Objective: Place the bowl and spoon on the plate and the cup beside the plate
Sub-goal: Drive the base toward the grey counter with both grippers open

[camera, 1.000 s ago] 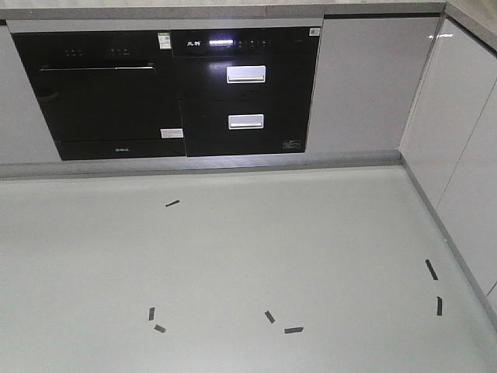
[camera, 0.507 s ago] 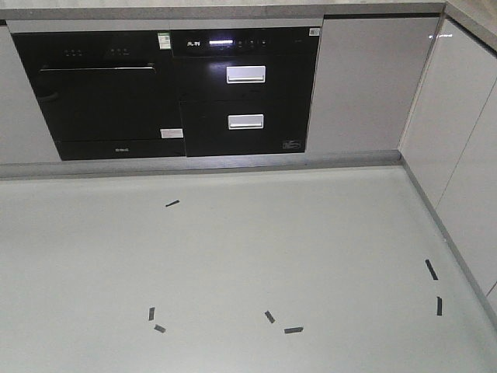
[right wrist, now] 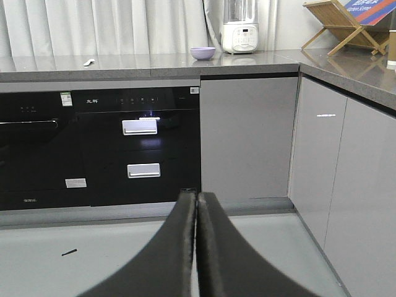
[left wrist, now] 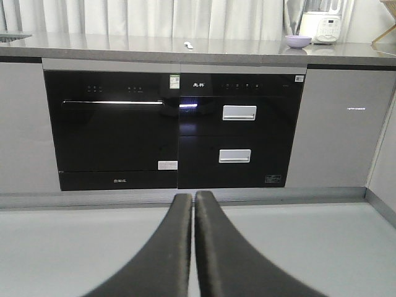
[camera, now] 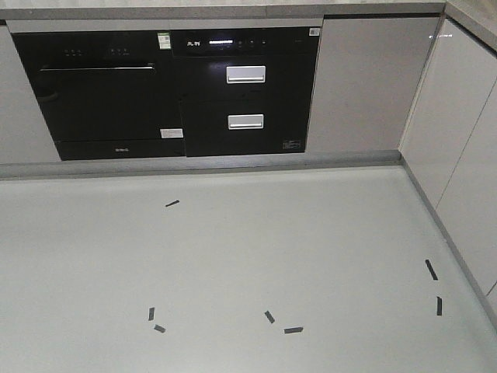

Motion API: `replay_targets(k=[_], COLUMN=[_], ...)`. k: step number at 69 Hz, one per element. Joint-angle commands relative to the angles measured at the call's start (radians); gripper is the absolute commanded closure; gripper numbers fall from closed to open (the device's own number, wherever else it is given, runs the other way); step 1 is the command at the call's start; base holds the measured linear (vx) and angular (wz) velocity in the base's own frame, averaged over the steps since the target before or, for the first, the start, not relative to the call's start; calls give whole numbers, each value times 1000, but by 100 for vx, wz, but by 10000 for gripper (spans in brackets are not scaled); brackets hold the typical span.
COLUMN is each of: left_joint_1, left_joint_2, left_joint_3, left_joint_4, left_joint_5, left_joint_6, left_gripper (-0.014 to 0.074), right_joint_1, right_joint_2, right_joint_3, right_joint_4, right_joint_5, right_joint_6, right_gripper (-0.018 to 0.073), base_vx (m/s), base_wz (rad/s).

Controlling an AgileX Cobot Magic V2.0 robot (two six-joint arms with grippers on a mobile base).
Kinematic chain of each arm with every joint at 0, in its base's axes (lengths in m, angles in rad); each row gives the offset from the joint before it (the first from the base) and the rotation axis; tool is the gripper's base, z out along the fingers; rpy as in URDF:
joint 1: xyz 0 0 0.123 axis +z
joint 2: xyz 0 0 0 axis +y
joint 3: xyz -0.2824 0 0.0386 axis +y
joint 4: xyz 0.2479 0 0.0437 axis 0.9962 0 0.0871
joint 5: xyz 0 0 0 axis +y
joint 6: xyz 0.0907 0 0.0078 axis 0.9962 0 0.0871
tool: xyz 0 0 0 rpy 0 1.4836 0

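From the front, almost nothing has changed over the last second. The one difference I can make out is the lit display (camera: pixel 220 42) on the black appliance (camera: pixel 245 89), which glows a little fainter now. Any other shift is too slight to tell.

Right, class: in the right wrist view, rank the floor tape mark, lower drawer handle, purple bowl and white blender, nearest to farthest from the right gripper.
From the right gripper:
1. Tape mark, left on the floor.
2. Lower drawer handle, on the black drawer unit.
3. Purple bowl, on the countertop.
4. White blender, just behind it, right.
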State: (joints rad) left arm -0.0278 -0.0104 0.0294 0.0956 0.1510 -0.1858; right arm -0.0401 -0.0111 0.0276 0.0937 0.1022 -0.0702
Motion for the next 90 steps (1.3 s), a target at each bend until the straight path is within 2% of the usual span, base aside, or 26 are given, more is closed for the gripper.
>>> replay_targets(k=[1,90], left_joint_1=[-2,-2], left_joint_2=[-8,-7], left_joint_3=[-26,-26], left_joint_4=[0,0], left_joint_5=[-74,-74], left_joint_6=[-6,-6], left_gripper=[603,603], right_joint_1=[-5,-5], right_joint_2=[-14,-14], right_joint_3=[4,4], right_joint_4=[-3,-3], right_joint_5=[-78,-78], right_joint_6=[-10,-10], right_gripper=[564,564], base_vx=[0,8], base_wz=[0,-2])
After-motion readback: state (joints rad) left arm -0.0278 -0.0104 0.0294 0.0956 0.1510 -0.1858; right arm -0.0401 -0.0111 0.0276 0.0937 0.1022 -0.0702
